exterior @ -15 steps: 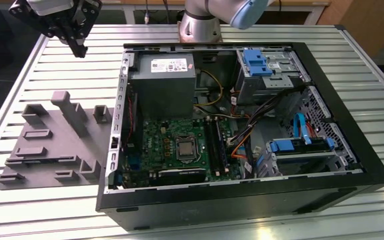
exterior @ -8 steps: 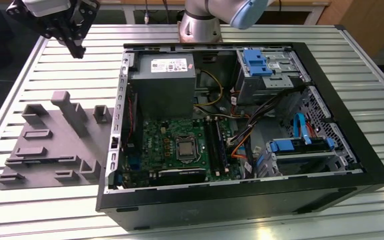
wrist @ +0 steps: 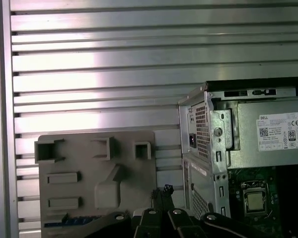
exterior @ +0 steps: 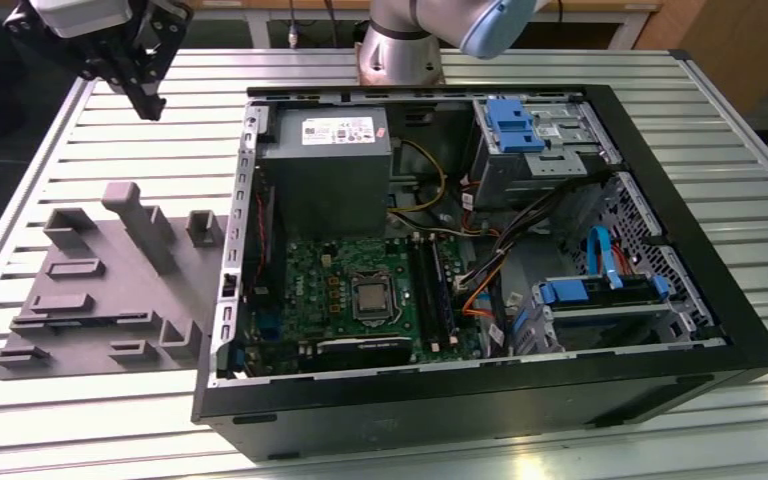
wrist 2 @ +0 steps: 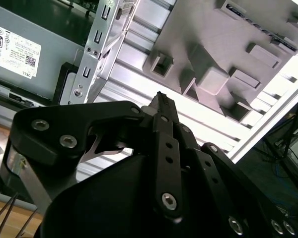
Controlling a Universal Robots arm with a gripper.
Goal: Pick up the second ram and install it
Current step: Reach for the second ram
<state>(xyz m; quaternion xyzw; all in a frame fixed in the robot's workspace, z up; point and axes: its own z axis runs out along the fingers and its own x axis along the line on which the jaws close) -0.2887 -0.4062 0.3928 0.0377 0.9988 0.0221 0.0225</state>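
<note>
1. While the gripper (exterior: 153, 105) hangs high at about eleven o'clock in the exterior view, well apart from everything on the slatted metal table (exterior: 91, 430), its jaws are pressed together and hold nothing. The grey tray (exterior: 104, 300) lies at nine o'clock from the open computer case (exterior: 491, 410). A thin dark line across the tray's six o'clock half is, we judge, the memory stick (exterior: 77, 321), standing on edge in a long groove. To lift it well, we would part the jaws wide before descending. We would also line them up square across the stick's flat faces, grip near its middle, and pull straight up so that it does not bind in the groove. The green circuit board (exterior: 317, 290) carries long black slots (exterior: 434, 290) along its three o'clock side.

2. In the second wrist view the gripper (wrist 2: 161, 99) is made of matt black links with bright screw heads, its tips meeting in a narrow point. Beyond it the tray (wrist 2: 198, 25) shows smooth, blocky plastic pockets. A dark strip flecked with pale specks along one edge looks to us like the memory stick (wrist 2: 238, 12).

3. In the first wrist view the closed gripper (wrist: 165, 190) hovers between the tray (wrist: 134, 198) and the case's perforated steel wall (wrist: 203, 124). The memory stick (wrist: 69, 221) shows as a thin bluish band set in the dull grey plastic, well apart from the tips.
</note>
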